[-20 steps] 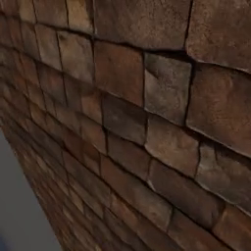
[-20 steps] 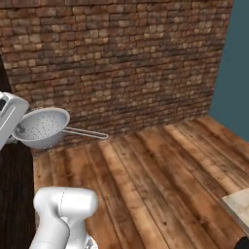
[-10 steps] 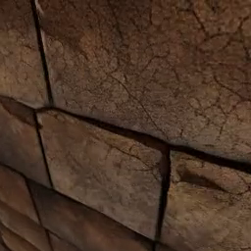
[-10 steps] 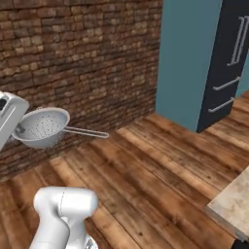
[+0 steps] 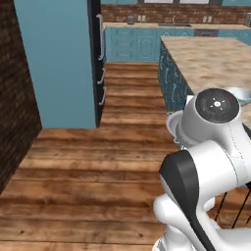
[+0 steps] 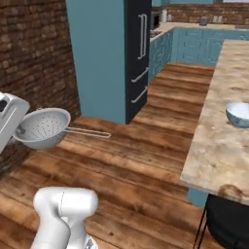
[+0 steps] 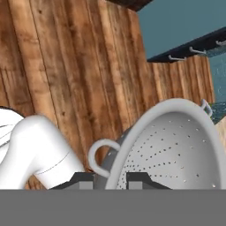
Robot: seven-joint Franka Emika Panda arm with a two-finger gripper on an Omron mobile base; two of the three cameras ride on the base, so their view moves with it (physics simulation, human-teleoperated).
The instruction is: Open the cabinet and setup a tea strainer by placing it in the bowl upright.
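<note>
At the left edge of the right base view, the end effector [image 6: 10, 127] is clamped on the strainer [image 6: 43, 128], held above the wood floor [image 6: 121, 160] with its wire handle pointing right. At right, the bowl [image 6: 238, 114] sits on the bench [image 6: 221, 146]. Farther back, upper centre, stands a teal cabinet [image 6: 97, 53] with closed dark doors.

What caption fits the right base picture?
Gripper carries the tea strainer over wooden floor; the bowl waits on the counter.
</note>
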